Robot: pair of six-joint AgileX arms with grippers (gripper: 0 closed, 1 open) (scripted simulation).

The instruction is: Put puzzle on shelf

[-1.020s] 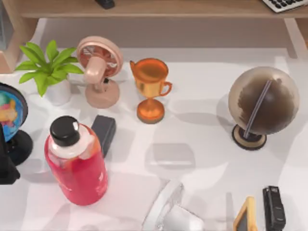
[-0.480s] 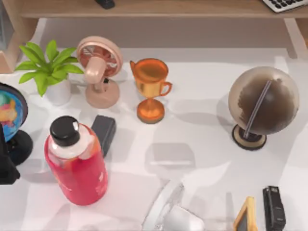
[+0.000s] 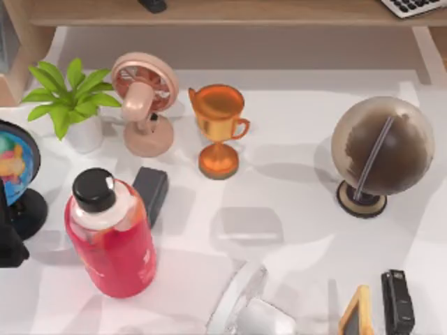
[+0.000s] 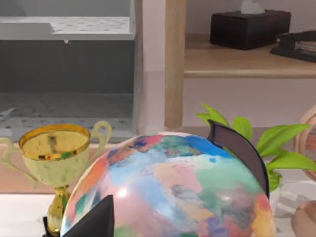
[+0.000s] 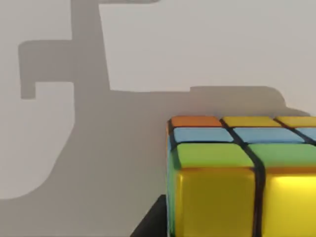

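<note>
The puzzle [image 5: 242,182], a small cube of yellow, green, blue and orange squares, hangs close in the right wrist view above the white table. My right gripper [image 5: 237,228] is shut on it, and one dark finger [image 5: 153,221] shows against the cube's side. The right arm [image 3: 244,307] is out of sight in the top view. The shelf [image 3: 223,12] is a long light-brown board along the back, with a wooden side support [image 4: 175,64]. My left arm [image 3: 10,244] stays parked at the left edge in front of the coloured globe [image 4: 168,187].
On the table stand a potted plant [image 3: 70,101], pink fan [image 3: 145,98], orange trophy [image 3: 218,127], red bottle [image 3: 112,234], dark box [image 3: 151,190] and brown globe [image 3: 380,150]. A keyboard [image 3: 415,5] and a dark item [image 3: 152,5] lie on the shelf. A black stapler [image 3: 397,300] sits front right.
</note>
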